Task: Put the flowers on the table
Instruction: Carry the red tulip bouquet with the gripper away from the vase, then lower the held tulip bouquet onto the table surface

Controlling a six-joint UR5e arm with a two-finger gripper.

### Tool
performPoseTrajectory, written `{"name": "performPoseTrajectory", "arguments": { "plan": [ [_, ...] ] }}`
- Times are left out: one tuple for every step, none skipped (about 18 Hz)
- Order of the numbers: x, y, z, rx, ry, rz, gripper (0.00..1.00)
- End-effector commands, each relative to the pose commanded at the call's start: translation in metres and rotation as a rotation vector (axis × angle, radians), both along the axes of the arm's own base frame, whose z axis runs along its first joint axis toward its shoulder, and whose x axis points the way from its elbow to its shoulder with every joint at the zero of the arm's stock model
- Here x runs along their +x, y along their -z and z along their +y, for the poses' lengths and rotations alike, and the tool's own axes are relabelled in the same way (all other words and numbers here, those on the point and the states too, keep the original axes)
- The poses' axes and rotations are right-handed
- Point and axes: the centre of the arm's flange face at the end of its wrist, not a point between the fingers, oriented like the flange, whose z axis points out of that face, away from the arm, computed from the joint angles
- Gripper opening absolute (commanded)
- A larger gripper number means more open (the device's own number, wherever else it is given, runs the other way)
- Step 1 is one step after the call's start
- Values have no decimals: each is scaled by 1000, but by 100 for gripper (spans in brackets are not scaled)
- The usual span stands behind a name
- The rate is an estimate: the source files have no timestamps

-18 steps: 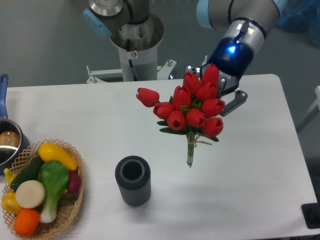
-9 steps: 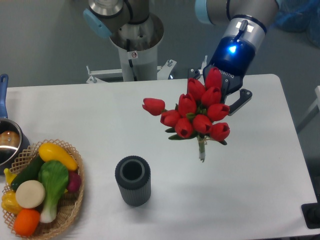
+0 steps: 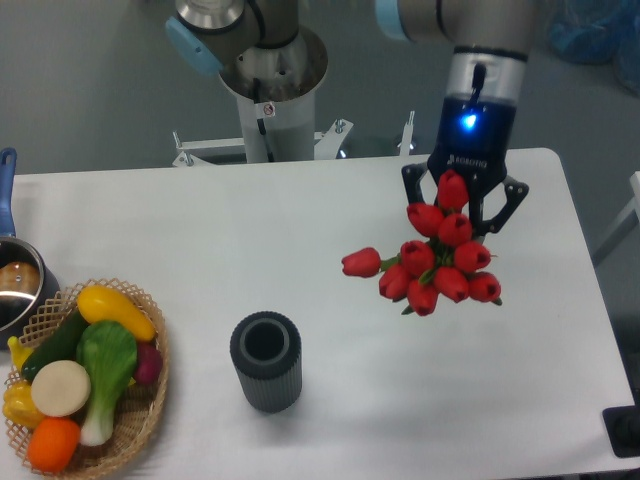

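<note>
One bunch of red tulip flowers (image 3: 435, 262) hangs clamped in the black two-finger gripper (image 3: 464, 205), buds nearest the camera, above the right part of the white rectangular table (image 3: 300, 230).

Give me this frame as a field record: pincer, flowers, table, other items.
pincer: above right half of table, fingers either side of the bunch; appears shut on flowers
flowers: red tulip bunch, held, buds facing the camera, stems hidden
table: white top
vase: dark ribbed cylinder, upright, no flowers in it, front centre-left
basket: wicker, front-left corner, holds toy produce
pot: at left edge, partly cut off
</note>
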Motion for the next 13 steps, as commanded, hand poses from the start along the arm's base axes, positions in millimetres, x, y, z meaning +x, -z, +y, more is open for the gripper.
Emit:
{"name": "performPoseTrajectory", "arguments": {
  "plan": [
    [5,11,4,-19,20,-11,39],
    [8,21,2,-51,35,-15,36],
    [7,31,2,-93,48,-11,36],
    [12,42,7,-138,66,-22,36],
    [21,48,14,-178,85,-30,36],
    [25,52,18,-214,97,-35,36],
    [26,61,21,-245,115,-40,36],
    [26,71,20,-276,133,-47,36],
    [24,79,18,-310,142,-54,36],
    [24,87,18,-348,151,-60,36],
    [27,89,20,-377,164,-58,36],
    [26,100,21,-424,171,-66,36],
    [24,109,20,-461,174,-70,36]
  ]
}}
